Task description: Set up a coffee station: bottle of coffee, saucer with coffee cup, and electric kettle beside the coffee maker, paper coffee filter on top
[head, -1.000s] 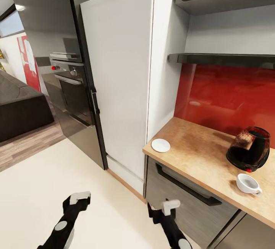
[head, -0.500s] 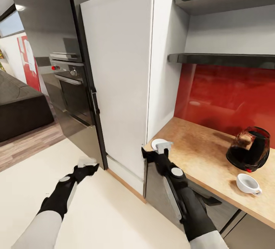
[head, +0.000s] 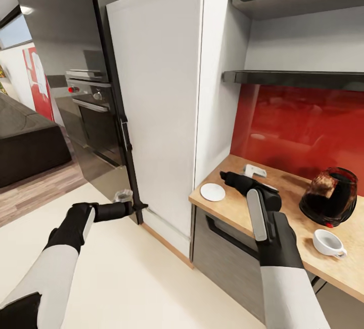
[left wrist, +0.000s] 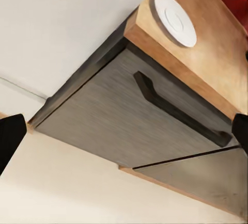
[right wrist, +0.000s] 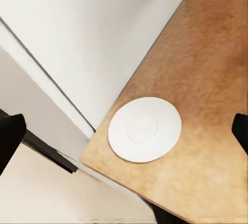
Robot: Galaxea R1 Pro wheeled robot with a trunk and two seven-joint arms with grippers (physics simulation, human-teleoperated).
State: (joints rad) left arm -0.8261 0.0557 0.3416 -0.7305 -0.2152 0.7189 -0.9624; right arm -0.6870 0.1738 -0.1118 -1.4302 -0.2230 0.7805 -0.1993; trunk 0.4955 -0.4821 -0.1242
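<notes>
The saucer (head: 213,192), a flat white plate, lies at the left end of the beige countertop (head: 263,207) and appears in the right wrist view as saucer (right wrist: 144,129). My right gripper (head: 228,177) hovers open just above the worktop, a little right of the saucer, with nothing between its fingers. Farther right stand the dark glass electric kettle (head: 331,197) and the white coffee cup (head: 328,243), upright and apart. My left gripper (head: 132,204) is open, low in front of the tall white cabinet. The coffee maker, bottle of coffee and paper filter are out of view.
A tall white cabinet (head: 156,106) rises at the countertop's left end, with a black oven column (head: 76,81) beyond it. A grey drawer with a black handle (left wrist: 175,110) sits under the worktop. A dark shelf (head: 298,79) hangs above the red backsplash (head: 303,127).
My right arm has risen from in front of the drawer up over the countertop beside the saucer. My left arm has lifted and stretched forward toward the foot of the white cabinet.
</notes>
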